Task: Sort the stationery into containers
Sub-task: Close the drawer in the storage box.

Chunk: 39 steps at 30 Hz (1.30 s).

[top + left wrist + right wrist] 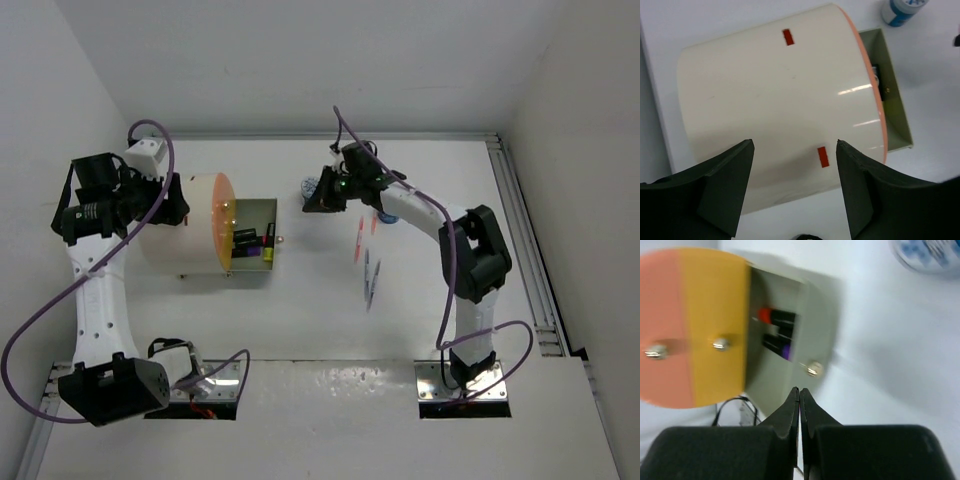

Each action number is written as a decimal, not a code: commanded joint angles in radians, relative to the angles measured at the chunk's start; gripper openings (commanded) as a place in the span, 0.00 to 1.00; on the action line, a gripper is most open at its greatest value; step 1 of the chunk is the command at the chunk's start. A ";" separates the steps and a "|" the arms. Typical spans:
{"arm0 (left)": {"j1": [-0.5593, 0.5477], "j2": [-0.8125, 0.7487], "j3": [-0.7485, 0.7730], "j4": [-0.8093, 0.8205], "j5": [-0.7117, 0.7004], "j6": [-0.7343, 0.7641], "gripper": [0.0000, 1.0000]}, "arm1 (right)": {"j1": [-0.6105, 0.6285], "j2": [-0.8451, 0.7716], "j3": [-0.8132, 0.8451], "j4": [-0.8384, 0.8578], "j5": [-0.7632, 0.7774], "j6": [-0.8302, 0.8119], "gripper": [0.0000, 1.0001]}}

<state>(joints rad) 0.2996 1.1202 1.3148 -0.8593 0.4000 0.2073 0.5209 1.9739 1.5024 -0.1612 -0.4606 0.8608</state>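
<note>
The cream drum cabinet lies on its side with its orange face to the right. One drawer is pulled out and holds several black highlighters with orange and purple ends. Its brass knob points right. My left gripper is open, its fingers hovering above the drum's side. My right gripper is shut and empty, hovering right of the drawer, near the knob. A blue-and-white roll stands beside it. Pink and blue pens lie on the table.
A second patterned roll sits partly under the right arm. White walls close in on the left, back and right. A metal rail runs along the right edge. The arm bases stand at the near edge.
</note>
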 commanded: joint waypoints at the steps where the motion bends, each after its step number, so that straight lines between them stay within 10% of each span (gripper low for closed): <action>1: 0.021 -0.011 0.017 -0.037 0.171 0.034 0.72 | -0.002 -0.012 -0.068 -0.003 0.000 0.012 0.00; 15: 0.119 -0.036 0.032 0.066 -0.107 -0.080 0.92 | 0.039 0.115 -0.028 0.038 0.020 0.017 0.00; 39: 0.346 0.299 0.221 -0.193 0.402 0.222 0.97 | 0.044 0.094 -0.065 0.002 0.008 -0.019 0.00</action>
<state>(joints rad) 0.6212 1.4002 1.5009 -1.0363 0.7120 0.3824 0.5652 2.0960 1.4494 -0.1658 -0.4484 0.8627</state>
